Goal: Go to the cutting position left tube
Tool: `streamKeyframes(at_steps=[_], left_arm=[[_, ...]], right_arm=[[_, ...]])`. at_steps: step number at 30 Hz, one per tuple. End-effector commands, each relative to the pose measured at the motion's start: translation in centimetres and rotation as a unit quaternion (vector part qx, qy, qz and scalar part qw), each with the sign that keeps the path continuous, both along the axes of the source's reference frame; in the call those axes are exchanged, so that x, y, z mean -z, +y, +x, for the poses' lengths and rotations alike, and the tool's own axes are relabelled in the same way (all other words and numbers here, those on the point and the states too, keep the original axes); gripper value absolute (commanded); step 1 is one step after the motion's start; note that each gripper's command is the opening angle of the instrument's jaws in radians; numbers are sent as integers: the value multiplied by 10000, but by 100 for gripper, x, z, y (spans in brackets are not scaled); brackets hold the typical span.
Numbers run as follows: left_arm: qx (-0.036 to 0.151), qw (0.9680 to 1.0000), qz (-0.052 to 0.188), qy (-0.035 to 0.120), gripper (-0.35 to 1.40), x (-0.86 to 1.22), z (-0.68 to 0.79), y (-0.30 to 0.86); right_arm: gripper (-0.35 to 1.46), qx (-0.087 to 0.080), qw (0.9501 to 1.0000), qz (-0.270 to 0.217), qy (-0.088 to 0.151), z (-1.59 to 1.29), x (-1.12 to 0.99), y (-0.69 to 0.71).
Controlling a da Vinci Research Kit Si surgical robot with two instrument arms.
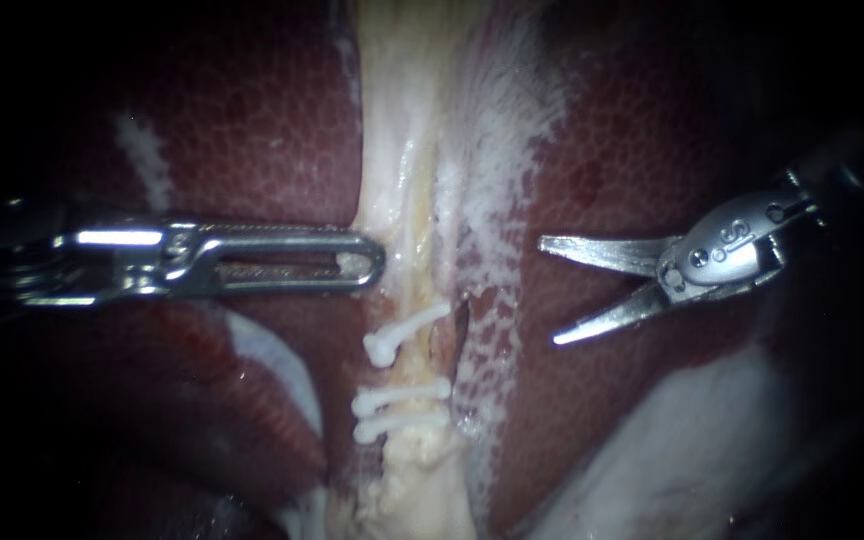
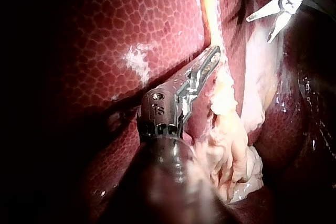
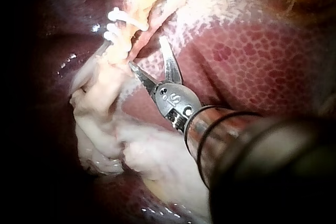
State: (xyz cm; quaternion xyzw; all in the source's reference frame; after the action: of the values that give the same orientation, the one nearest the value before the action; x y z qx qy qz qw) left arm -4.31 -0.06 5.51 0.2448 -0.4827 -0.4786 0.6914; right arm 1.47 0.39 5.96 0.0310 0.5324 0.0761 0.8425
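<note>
A pale tube point(image 1: 418, 290) runs down the middle of the endoscope view between dark red liver lobes point(image 1: 252, 130). Three white clips cross it: one upper clip point(image 1: 407, 330) and two lower clips point(image 1: 400, 397) close together, with a short bare stretch between them. My right instrument point(image 1: 549, 291) has two thin blades, open wide, over the liver to the right of the tube and apart from it. My left instrument point(image 1: 364, 262) has slotted jaws shut on the pale tissue at the tube's left edge, above the clips. The right wrist view shows the open blades point(image 3: 147, 52) just short of the clips point(image 3: 122, 18).
White filmy tissue point(image 1: 497, 150) spreads over the liver right of the tube. A pale lump of tissue point(image 1: 682, 440) lies at the lower right, under the right instrument's shaft. In the left wrist view the right instrument's blades point(image 2: 259, 30) stand beyond the left jaws point(image 2: 209, 60).
</note>
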Motion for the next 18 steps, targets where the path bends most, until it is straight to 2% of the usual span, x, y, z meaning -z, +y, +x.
streamKeyframes(at_steps=[1, 5, 9, 14, 18], left_arm=[[2, 10000, 0, 3, -35, 0, 0, 0], [-1, 10000, 0, 2, -35, 0, 1, 0], [-7, 10000, 9, -5, -35, 6, 4, -1], [-16, 10000, 37, -21, -35, 28, 7, -3], [-21, 10000, 59, -49, -35, 45, 12, -3]], right_arm=[[144, 5, 10000, 2, 2, 0, 0, 0], [144, 121, 9998, 126, 54, 0, -3, -6], [142, 314, 9990, 324, 44, 5, -10, -18], [142, 569, 9962, 651, 47, 19, -23, -39], [140, 776, 9919, 1009, 48, 35, -38, -58]])
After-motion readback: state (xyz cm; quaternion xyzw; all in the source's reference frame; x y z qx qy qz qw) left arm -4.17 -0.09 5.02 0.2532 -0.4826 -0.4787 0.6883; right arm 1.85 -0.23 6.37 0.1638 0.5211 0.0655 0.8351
